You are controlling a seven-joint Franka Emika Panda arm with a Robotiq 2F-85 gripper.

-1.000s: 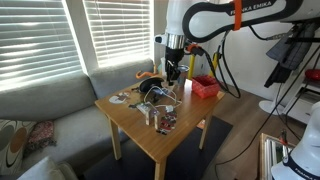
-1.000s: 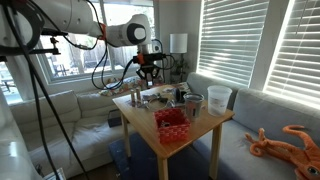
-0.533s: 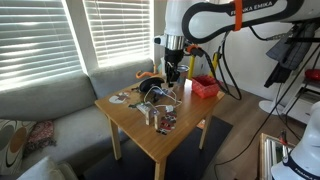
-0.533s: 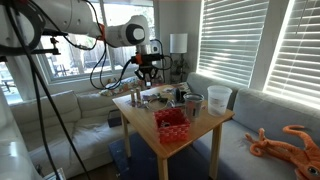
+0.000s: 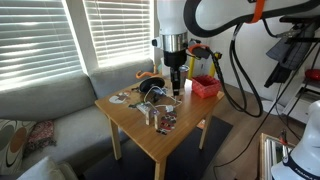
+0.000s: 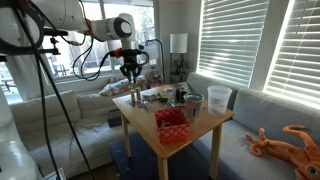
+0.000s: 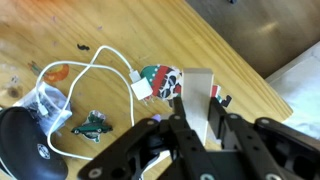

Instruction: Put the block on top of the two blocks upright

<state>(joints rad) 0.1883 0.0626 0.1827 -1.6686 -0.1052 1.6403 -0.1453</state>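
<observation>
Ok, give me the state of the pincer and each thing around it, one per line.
Pincer: shut on the block.
Block: gripped between the fingers, long side across them.
White cable: loose, looped on the table.
Clear bag: crumpled, lying flat.
Red basket: upright near the table's corner.
White cup: upright.

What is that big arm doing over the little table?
A robot arm's gripper hangs above a cluttered wooden table. In the wrist view it is clamped on a pale block, held over the tabletop near a white cable. The block has not been set down yet, and the two blocks it should go on stand on the table.
</observation>
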